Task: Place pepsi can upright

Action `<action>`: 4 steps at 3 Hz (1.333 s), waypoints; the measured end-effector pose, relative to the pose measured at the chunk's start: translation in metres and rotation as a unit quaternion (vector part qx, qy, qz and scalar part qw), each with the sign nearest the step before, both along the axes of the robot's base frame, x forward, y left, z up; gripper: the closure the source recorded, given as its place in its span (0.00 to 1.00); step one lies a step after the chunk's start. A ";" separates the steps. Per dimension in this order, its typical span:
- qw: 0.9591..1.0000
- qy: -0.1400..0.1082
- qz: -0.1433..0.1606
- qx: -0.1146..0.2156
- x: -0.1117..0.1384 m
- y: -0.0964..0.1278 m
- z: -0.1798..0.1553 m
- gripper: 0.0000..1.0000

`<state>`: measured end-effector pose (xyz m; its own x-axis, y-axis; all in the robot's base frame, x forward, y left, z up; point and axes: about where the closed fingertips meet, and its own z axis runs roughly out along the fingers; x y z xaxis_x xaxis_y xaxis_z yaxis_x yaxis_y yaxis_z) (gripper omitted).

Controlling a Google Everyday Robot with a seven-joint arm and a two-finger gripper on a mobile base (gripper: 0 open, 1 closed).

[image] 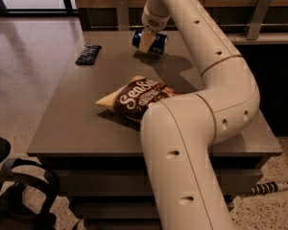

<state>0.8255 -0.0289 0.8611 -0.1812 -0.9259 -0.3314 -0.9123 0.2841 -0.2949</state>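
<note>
The pepsi can [158, 42] is dark blue with a silver end. It lies on its side in the air, just above the far part of the brown table [81, 114], and its shadow falls on the tabletop below. My gripper [146, 40] comes down from above and is shut on the can, with one cream finger [145, 43] across its front. My arm bends across the right side of the view and hides the table's right half.
A brown chip bag [134, 97] lies in the middle of the table, partly behind my arm. A flat dark snack bar [88, 54] lies at the far left. A black chair [9, 190] stands at the lower left, and a wall ledge with metal brackets [121, 11] runs behind.
</note>
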 end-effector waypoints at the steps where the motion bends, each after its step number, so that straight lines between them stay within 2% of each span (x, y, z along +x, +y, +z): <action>1: 0.999 -0.011 0.028 0.035 -0.013 -0.019 0.023 1.00; 2: 0.996 -0.021 0.051 0.075 -0.032 -0.042 0.049 1.00; 3: 0.992 -0.028 0.065 0.105 -0.043 -0.051 0.063 1.00; 4: 0.977 -0.042 0.081 0.195 -0.048 -0.051 0.077 1.00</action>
<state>0.7779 -0.0804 0.9377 -0.0007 -0.7399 -0.6727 -0.9317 0.2448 -0.2684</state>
